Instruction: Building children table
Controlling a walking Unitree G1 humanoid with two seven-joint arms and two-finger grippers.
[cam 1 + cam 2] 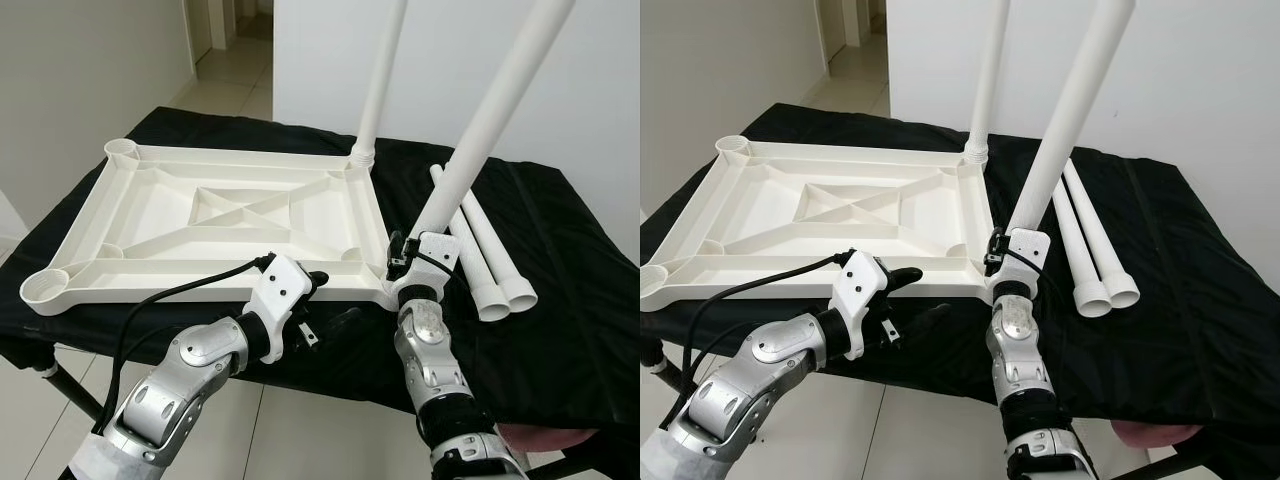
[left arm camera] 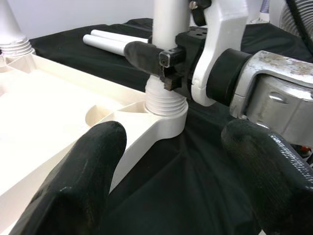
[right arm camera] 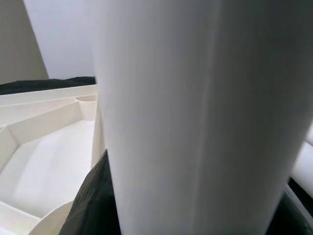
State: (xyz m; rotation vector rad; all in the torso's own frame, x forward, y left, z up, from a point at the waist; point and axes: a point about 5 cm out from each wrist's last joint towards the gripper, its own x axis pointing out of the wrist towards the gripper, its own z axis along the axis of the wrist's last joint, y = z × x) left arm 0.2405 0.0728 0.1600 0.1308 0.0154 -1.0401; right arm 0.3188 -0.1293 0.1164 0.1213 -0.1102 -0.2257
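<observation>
Two legs stand screwed into the upturned tabletop (image 1: 180, 215) on my black-draped bench (image 1: 560, 330): one (image 1: 380, 80) at the far right corner, one (image 1: 490, 130) at the near right corner, leaning slightly. Two spare legs (image 1: 485, 260) lie side by side on the cloth just right of the tabletop. My right gripper (image 2: 161, 61) is clamped around the near leg just above its threaded socket. My left gripper (image 2: 176, 161) hovers spread wide near that corner, holding nothing.
</observation>
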